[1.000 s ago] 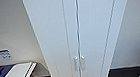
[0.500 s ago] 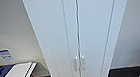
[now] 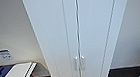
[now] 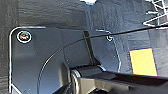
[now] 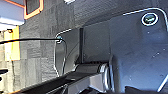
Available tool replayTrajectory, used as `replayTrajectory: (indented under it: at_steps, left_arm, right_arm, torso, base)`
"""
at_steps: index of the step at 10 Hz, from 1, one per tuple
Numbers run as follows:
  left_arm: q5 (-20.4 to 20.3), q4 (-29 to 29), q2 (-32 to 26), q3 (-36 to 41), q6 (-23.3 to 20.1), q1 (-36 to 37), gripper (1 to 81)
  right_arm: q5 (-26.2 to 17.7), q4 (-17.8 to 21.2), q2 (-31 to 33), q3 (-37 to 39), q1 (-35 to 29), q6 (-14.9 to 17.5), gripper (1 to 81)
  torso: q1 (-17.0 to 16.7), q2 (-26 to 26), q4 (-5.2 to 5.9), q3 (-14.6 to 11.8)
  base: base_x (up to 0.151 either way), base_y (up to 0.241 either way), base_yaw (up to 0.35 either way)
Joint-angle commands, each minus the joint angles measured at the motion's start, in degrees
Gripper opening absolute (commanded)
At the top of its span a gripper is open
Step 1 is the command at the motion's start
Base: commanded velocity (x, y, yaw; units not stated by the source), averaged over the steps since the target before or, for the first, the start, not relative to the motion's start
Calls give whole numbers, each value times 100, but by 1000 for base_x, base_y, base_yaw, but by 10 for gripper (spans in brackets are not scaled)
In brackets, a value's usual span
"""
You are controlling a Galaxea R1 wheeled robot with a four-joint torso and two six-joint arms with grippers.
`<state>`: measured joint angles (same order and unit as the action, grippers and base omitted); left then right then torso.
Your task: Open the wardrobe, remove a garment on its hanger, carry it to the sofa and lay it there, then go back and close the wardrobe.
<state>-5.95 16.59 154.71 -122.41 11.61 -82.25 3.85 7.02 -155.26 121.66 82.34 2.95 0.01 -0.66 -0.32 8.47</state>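
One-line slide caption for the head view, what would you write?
Tall white two-door wardrobe stands shut, its small vertical bar handles side by side, a white-topped folding stand at its left.

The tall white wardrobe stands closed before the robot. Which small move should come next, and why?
Probably raise one arm toward a small white bar handle: both doors of the tall white wardrobe are shut, the handles sit beside the centre seam, and nothing touches them yet.

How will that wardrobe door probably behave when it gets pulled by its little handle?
The door is a tall flat panel, so it will likely swing stiffly as one piece. Its handle is small and smooth, so a grip might slip. The wardrobe looks tall and narrow, so a hard tug could rock it.
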Motion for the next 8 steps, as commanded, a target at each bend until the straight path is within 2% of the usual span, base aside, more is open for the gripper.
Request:
replayTrajectory:
  at_steps: [1, 5, 8]
  left_arm:
    - [270, -7, -1372, 1632, 0, 670, 811]
    - [200, 37, -2460, 2992, 0, 1127, 811]
    - [217, 124, -2962, 3766, -54, 1653, 811]
  right_arm:
    - [-289, 19, 977, -1348, -774, -14, 811]
    - [-289, 27, 1810, -2593, -1504, -22, 811]
    - [-289, -43, 2276, -3455, -2083, 30, 811]
  torso:
    - [0, 0, 0, 0]
    - [0, 0, 0, 2]
    - [2, 0, 0, 2]
  base:
    - [0, 0, 0]
    - [0, 0, 0]
    - [0, 0, 0]
